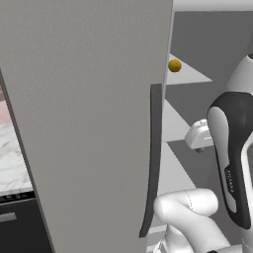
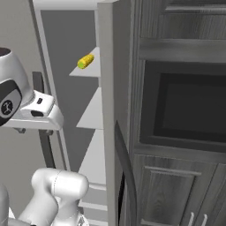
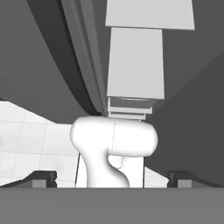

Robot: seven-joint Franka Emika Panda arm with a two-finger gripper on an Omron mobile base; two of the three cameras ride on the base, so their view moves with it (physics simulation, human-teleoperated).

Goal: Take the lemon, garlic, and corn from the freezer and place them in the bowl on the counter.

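Note:
The freezer stands open, its grey door with a dark handle swung wide at the left. The lemon rests on an upper shelf inside. The corn lies on the same high shelf. My gripper is open and holds nothing; its fingertips stand wide apart and point down past the lower shelves. The hand hangs in front of the compartment, well below the lemon and the corn. The garlic and the bowl are out of view.
A strip of the marble counter shows left of the open door. Dark wood-grain cabinets with a built-in oven stand to the freezer's right. A second curved dark handle runs along the right door edge.

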